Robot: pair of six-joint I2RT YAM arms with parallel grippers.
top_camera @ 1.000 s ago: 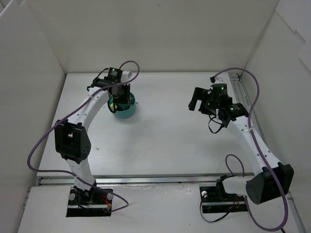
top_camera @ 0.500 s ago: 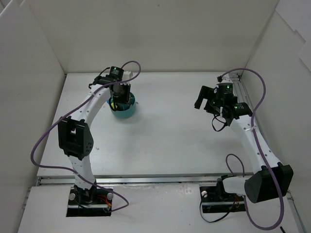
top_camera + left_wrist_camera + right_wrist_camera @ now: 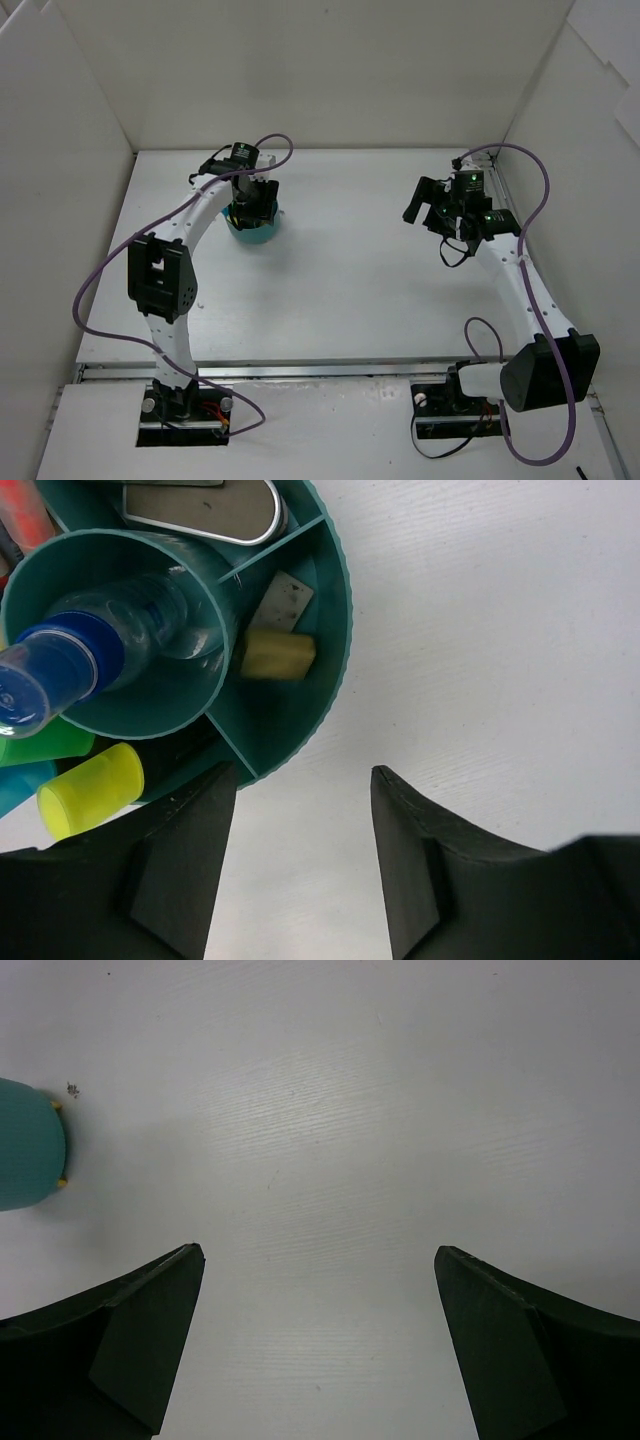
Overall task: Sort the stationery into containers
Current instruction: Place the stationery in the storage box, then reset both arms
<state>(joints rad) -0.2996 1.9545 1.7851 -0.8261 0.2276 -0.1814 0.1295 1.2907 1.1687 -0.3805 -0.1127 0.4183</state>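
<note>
The round teal tub (image 3: 335, 600) (image 3: 257, 236) stands at the table's far left. Its middle cup holds a clear bottle with a blue cap (image 3: 70, 665). A tan eraser (image 3: 278, 653) and a flat grey piece (image 3: 283, 600) lie in one side compartment. Yellow (image 3: 90, 790), green (image 3: 40, 742) and blue (image 3: 18, 788) highlighters stand in another. My left gripper (image 3: 303, 771) (image 3: 250, 203) hovers over the tub's rim, open, with only bare table between its fingers. Far to the right, my right gripper (image 3: 318, 1251) (image 3: 420, 198) is open wide and empty, and the tub (image 3: 25, 1145) shows at its view's left edge.
White walls close in the table (image 3: 350, 290) at the back and both sides. A grey flat item (image 3: 200, 505) and an orange-pink pen (image 3: 22, 515) sit in the tub's far compartments. Purple cables loop along both arms.
My left gripper has gone from shut to open over the tub and shifted slightly right. The right arm has drawn back toward the far right corner, still open.
</note>
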